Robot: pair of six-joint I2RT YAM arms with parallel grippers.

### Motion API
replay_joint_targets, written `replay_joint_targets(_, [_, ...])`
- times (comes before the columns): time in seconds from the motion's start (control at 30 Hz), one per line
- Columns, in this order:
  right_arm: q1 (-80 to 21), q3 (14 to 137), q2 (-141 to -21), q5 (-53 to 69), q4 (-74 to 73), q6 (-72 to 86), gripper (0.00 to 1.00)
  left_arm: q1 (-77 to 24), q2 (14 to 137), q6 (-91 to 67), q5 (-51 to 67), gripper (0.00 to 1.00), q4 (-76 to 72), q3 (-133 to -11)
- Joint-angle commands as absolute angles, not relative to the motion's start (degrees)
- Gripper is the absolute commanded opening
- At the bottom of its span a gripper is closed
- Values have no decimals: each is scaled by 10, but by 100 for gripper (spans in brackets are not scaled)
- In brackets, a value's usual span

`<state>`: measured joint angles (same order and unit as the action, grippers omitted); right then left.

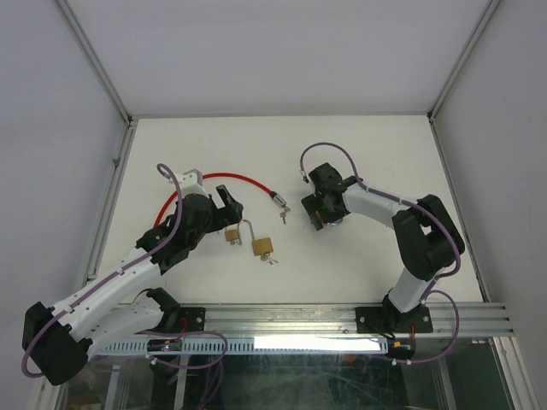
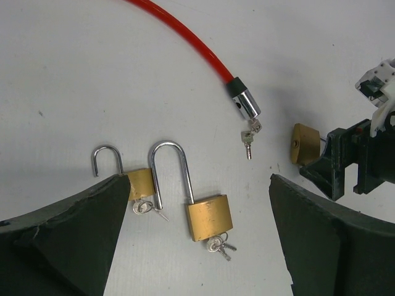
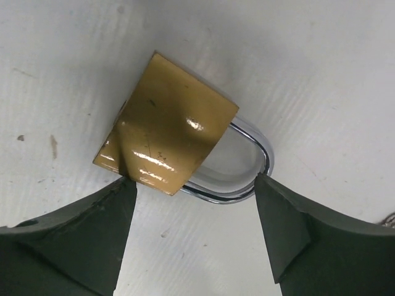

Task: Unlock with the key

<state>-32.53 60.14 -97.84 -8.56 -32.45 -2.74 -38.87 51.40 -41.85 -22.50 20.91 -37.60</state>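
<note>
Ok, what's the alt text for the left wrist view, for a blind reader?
A large brass padlock and a small brass padlock, both shackles open and keys at their bases, lie on a white table between the open left tool's dark fingers. Above, a red cable ends in a chrome lock with keys; a third brass padlock sits far right.

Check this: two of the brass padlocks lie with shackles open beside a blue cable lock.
Wrong colour: the cable lock is red, not blue, as the left wrist view shows. The rest holds: the larger padlock and the smaller padlock both lie beside it with shackles open.
</note>
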Motion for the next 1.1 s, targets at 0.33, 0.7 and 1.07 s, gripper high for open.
replay_joint_targets(0.33, [-247, 592, -924, -166, -317, 59, 81, -383, 473, -443, -216, 98, 192, -363])
replay_joint_targets(0.7, [-218, 602, -945, -114, -279, 93, 81, -383, 468, -453, -200, 98, 196, -355])
replay_joint_targets(1.07, [-217, 665, -919, -159, -340, 191, 81, -382, 454, -450, -206, 98, 210, -354])
